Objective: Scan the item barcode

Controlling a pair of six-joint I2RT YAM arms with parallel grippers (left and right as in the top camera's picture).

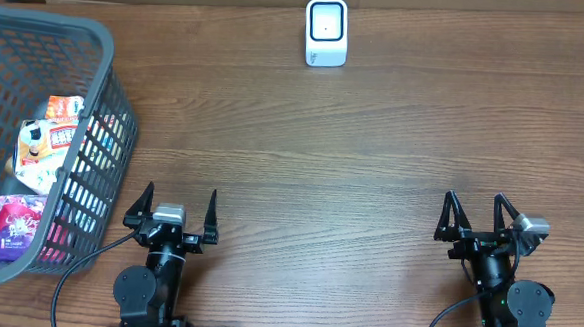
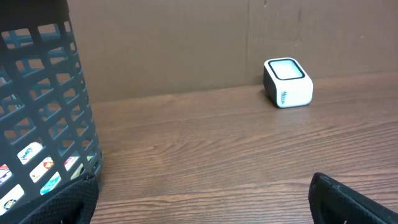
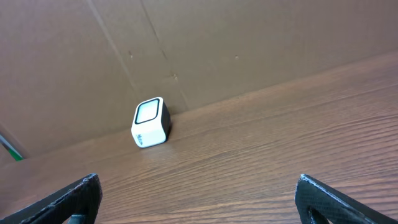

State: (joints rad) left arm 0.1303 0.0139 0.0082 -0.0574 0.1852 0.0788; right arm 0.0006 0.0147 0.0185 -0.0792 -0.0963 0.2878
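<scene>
A white barcode scanner (image 1: 326,32) with a dark-rimmed window stands at the far middle of the table; it also shows as the scanner (image 2: 287,83) and the scanner (image 3: 151,122). Several packaged items (image 1: 43,145) lie inside the grey basket (image 1: 103,94) at the left; no barcode can be made out. My left gripper (image 1: 171,205) sits open near the front edge, just right of the basket, nothing between its fingers. At the front right my right gripper (image 1: 480,215) is open and empty too.
The basket's lattice wall (image 2: 43,106) stands close on the left of my left gripper (image 2: 202,199). A cardboard wall (image 3: 217,50) runs behind the scanner. Bare wood lies ahead of my right gripper (image 3: 199,199).
</scene>
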